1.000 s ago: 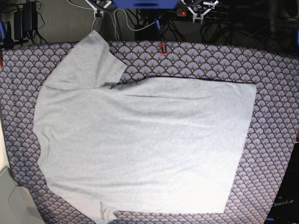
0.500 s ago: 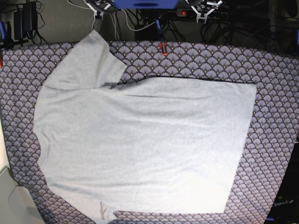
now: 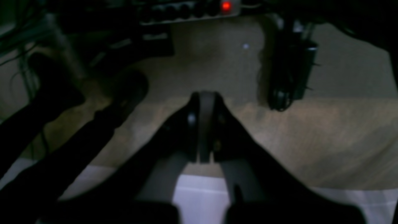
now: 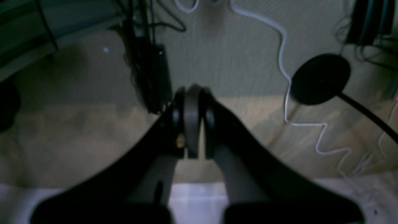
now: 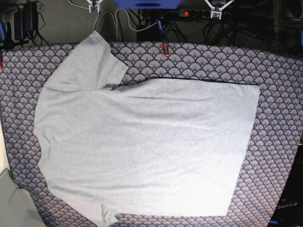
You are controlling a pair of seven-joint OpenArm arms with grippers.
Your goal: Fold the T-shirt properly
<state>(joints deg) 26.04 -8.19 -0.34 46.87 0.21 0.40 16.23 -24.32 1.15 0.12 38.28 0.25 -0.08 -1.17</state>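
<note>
The light grey T-shirt [image 5: 142,146] lies spread flat on the purple scallop tablecloth [image 5: 279,94], plain side up, with no lettering showing. One sleeve [image 5: 92,61] points to the back left. The other sleeve [image 5: 105,215] is at the front edge. My left gripper [image 5: 216,11] and right gripper [image 5: 93,5] show only as white tips at the top edge, well behind the shirt. In the wrist views the left gripper [image 3: 203,97] and right gripper [image 4: 192,90] are shut and empty, hanging over the floor behind the table.
A red clip [image 5: 165,48] sits on the table's back edge. Behind the table are a power strip with a red light [image 5: 185,13], cables and a black adapter [image 5: 26,19]. A white cable [image 4: 286,62] and a black disc [image 4: 320,77] lie on the floor.
Both grippers have drawn back toward the top edge of the base view and show less. The T-shirt has not moved.
</note>
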